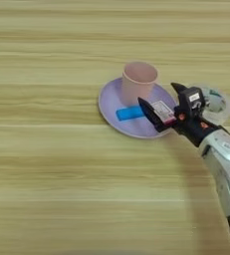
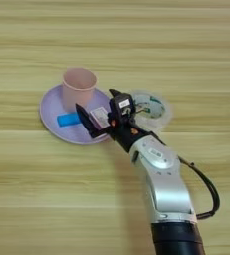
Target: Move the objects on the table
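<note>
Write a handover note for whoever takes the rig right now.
Right gripper: over the right rim of the lavender plate, the red-and-white box between its fingers; it is open, not shut on the box.
Pink cup: upright on the plate.
Blue block: flat on the plate, in front of the cup.
Roll of clear tape: on the table, right of the plate.
Left: whether the box rests on the plate cannot be told.
</note>
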Tool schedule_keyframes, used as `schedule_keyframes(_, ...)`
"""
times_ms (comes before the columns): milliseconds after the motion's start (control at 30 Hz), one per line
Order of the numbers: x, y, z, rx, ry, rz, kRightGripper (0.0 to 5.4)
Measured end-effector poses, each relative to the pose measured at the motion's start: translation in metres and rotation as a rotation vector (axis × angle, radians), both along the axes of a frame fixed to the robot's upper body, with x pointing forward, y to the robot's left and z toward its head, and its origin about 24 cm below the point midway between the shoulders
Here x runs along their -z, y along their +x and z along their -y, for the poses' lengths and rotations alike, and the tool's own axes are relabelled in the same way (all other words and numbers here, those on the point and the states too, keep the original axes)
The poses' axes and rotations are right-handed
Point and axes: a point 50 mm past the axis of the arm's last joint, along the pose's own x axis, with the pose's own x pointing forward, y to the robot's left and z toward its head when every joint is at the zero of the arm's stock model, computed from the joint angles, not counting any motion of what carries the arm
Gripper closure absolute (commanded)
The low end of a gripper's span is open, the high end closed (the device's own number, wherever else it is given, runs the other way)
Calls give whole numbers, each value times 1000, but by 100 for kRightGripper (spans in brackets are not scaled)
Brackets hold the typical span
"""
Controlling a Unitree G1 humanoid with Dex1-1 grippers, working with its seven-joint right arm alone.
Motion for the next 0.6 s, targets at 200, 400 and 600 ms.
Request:
schedule_keyframes(200,7,8,-1,-7,-15,-20,4)
schedule_keyframes(400,11,17,-1,-12,-18,-33,4)
schedule_keyframes(600,11,23,-3,-16,-7,-30,4)
